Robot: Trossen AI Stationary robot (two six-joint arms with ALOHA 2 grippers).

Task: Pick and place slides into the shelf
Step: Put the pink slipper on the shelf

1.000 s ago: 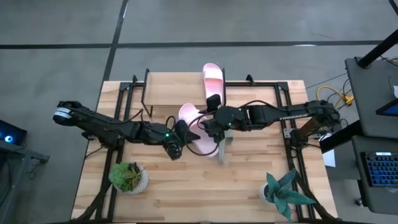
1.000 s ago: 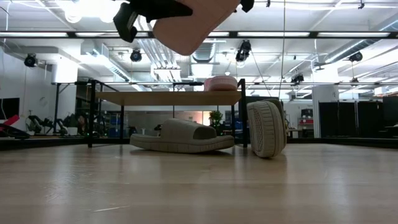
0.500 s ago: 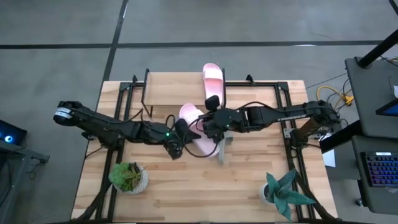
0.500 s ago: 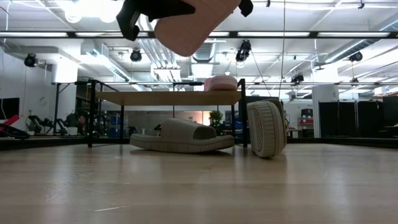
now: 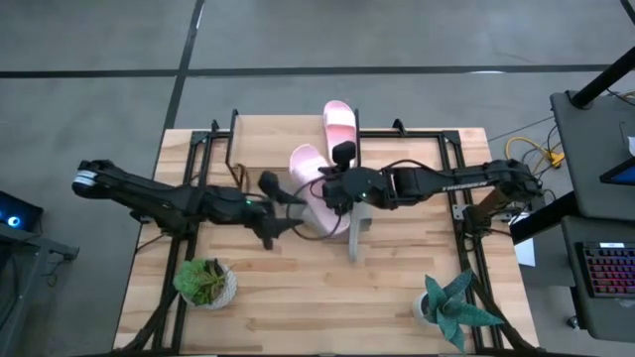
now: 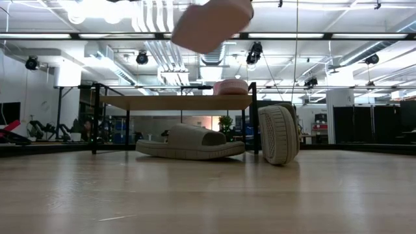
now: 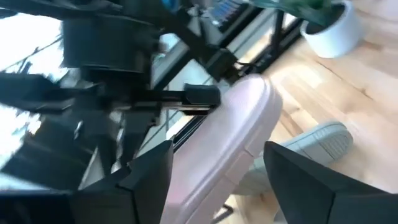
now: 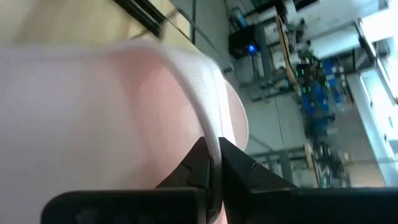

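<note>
1. The right end effector (image 5: 331, 188) is clamped narrowly on the edge of a pink slide (image 5: 316, 188), holding it in the air above the middle of the surface (image 5: 298, 307). In the right wrist view its two dark fingers (image 8: 200, 163) pinch a thin rim of the slide.
2. The left end effector (image 5: 280, 213) stands just to the left of the held slide with its fingers spread wide. In the left wrist view the slide passes between the fingers without either one visibly touching it.
3. The held slide's long axis runs roughly near to far and slightly slanted. In the low view it hangs tilted, well above the shelf's top.
4. The shelf (image 5: 268, 139) lies on the far side of the held slide, so the coming move should judge as a carry away from the near edge by the right arm, which alone has the grip.
5. On the shelf's wood top, at its right end, lies a second pink slide (image 5: 338, 122), also pointing near to far.
6. In front of the shelf, one grey slide (image 6: 190, 142) lies flat on the surface.
7. The other grey slide (image 6: 278, 134) stands on edge at the shelf's right leg.
8. The bare stretch of shelf top left of the second pink slide looks the likeliest landing place.
</note>
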